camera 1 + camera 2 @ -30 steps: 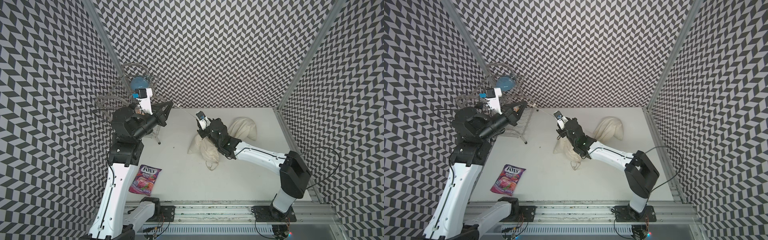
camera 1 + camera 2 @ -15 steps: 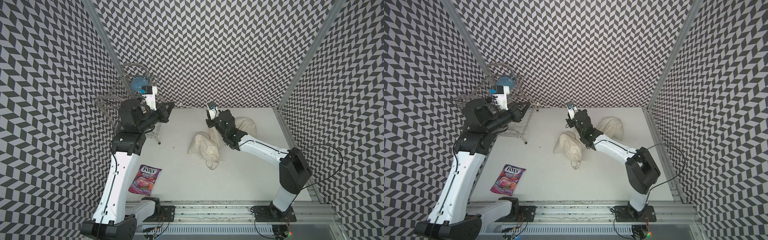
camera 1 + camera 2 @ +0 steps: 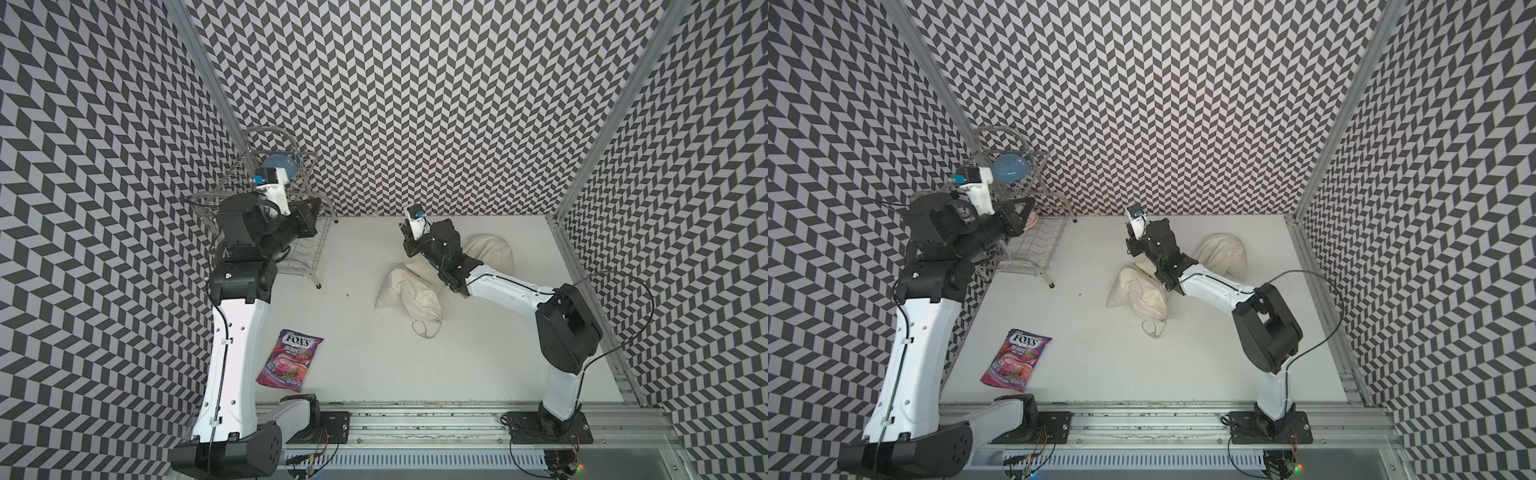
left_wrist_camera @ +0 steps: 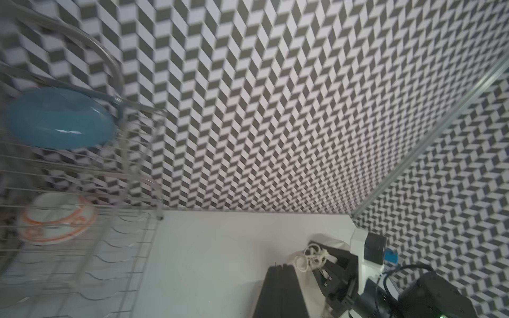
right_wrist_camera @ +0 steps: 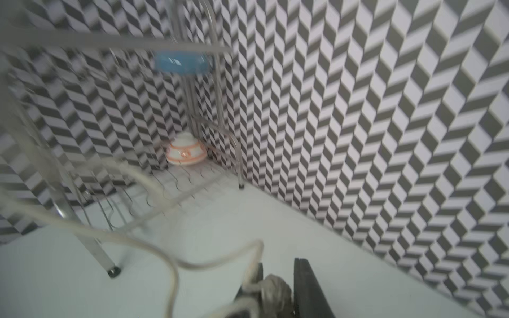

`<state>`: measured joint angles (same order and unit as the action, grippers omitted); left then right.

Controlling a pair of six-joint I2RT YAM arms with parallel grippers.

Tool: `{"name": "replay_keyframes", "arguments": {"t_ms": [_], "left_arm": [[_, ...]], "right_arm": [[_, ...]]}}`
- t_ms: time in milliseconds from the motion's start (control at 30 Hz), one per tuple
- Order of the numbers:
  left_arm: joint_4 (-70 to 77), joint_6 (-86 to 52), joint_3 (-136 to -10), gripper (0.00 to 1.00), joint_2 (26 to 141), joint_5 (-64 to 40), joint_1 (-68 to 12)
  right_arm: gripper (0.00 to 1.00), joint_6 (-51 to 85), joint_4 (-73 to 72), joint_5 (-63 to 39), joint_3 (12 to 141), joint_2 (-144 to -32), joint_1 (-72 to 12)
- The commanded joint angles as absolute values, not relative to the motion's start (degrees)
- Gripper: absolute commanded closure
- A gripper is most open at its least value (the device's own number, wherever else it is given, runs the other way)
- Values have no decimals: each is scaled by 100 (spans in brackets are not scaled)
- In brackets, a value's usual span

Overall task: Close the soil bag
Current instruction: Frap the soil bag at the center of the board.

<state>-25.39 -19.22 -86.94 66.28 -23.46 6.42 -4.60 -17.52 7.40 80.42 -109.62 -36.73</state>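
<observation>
Soil bag (image 3: 492,249) lay below your right gripper (image 5: 278,268), which pinched a knotted drawstring (image 5: 273,286). Your left gripper (image 4: 281,268) was pressed together, holding nothing visible. Bag's neck was hidden; tightening judged unfinished.

The white table (image 3: 374,374) carries a wire dish rack (image 3: 311,257) in its far left corner, a purple candy packet (image 3: 291,359) near the front left, and 2 cloth sacks toward the middle: the front sack (image 3: 409,291), a cord (image 3: 424,330) trailing from its mouth, and the rear sack (image 3: 492,249).
</observation>
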Motion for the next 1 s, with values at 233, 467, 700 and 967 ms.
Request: {"name": "replay_keyframes", "arguments": {"t_ms": [233, 467, 700, 967], "left_arm": [[-1291, -2000, -8288, 100, 6320, -1864, 1097], [-1515, -1467, -7360, 100, 6383, -1275, -318], [-1068, -1956, -6248, 80, 6205, -1227, -928], [-504, -2297, -5450, 59, 6072, -658, -1877]], "right_arm": [[77, -23, -653, 522, 7847, -11764, -3135], [77, 62, -1254, -746, 7864, -11158, -3532], [70, 304, -1672, -1631, 8156, -10960, -4101], [40, 106, -1032, -1295, 7863, -9896, -4056]]}}
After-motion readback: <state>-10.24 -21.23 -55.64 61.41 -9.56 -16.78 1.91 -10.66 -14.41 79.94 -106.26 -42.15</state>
